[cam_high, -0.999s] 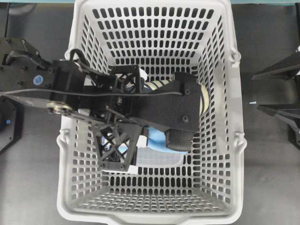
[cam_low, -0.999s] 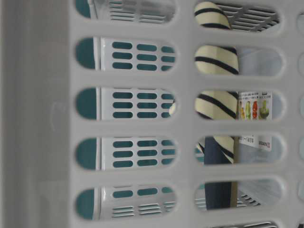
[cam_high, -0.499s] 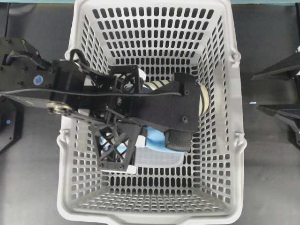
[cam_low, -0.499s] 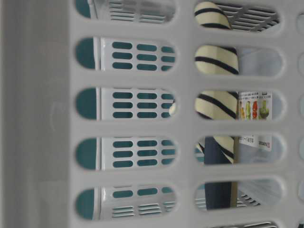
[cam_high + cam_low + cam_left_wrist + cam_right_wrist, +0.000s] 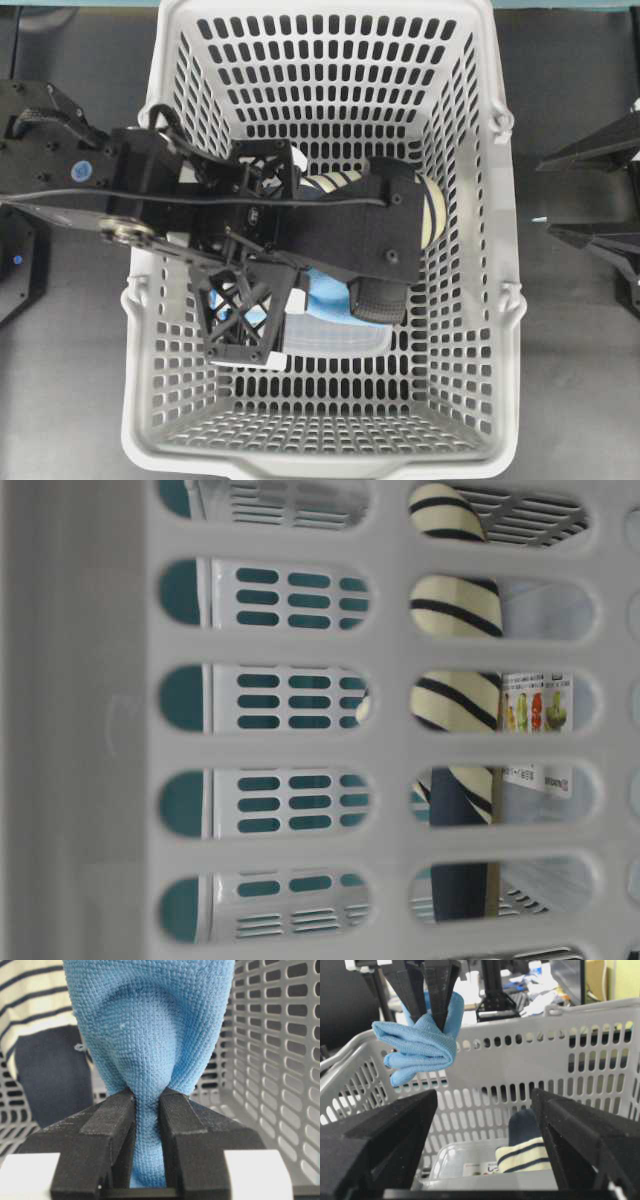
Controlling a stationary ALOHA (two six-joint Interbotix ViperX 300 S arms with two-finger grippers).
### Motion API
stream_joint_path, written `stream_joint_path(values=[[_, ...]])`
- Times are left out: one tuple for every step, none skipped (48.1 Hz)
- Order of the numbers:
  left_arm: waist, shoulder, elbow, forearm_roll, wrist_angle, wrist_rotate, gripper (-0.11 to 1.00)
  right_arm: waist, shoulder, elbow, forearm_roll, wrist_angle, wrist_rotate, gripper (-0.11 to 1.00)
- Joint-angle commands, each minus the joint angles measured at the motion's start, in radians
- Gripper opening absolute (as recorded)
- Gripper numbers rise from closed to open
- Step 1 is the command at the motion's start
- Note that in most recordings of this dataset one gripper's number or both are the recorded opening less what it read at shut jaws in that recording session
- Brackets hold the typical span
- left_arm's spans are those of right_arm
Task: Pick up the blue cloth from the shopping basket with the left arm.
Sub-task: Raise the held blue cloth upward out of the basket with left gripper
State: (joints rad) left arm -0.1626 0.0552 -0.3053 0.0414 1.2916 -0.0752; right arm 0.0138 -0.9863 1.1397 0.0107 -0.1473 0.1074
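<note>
Blue cloth hangs in the air, pinched between the two black fingers of the left gripper. The fingers are pressed tight on a narrow fold of it, and in the left wrist view the fabric bulges out wide past them. In the right wrist view the cloth is at about the height of the rim of the shopping basket, in front of the far wall, with nothing under it that it touches.

Below, on the basket floor, lies a rolled navy and cream striped garment. Beside it is a clear plastic packet with a printed label. In the overhead view the left arm reaches over the left wall of the basket and covers most of the garment and part of the cloth.

The basket walls rise on all sides with slotted holes. The floor toward the near and far ends is bare. The right gripper is outside the basket, on the side of the dark counter, and its fingers are spread wide with nothing between them.

The cloth is bunched, not flat. In the right wrist view its long axis runs roughly sideways, with the folded end pointing left and a little down.
</note>
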Motion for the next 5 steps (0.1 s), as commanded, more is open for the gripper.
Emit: stream_joint_path(values=[[-0.003, -0.018, -0.017, 0.003, -0.011, 0.002, 0.12, 0.003, 0.006, -0.006, 0.002, -0.005, 0.000, 0.74], [-0.002, -0.017, -0.017, 0.003, -0.011, 0.002, 0.12, 0.003, 0.005, -0.005, 0.002, -0.005, 0.000, 0.74], [-0.002, -0.017, -0.017, 0.003, -0.012, 0.002, 0.12, 0.003, 0.006, -0.003, 0.002, -0.005, 0.000, 0.74], [-0.003, -0.018, -0.017, 0.003, -0.012, 0.000, 0.12, 0.003, 0.005, -0.005, 0.002, -0.005, 0.000, 0.73], [-0.002, -0.017, -0.017, 0.003, -0.012, 0.000, 0.12, 0.003, 0.006, -0.003, 0.002, -0.005, 0.000, 0.73]])
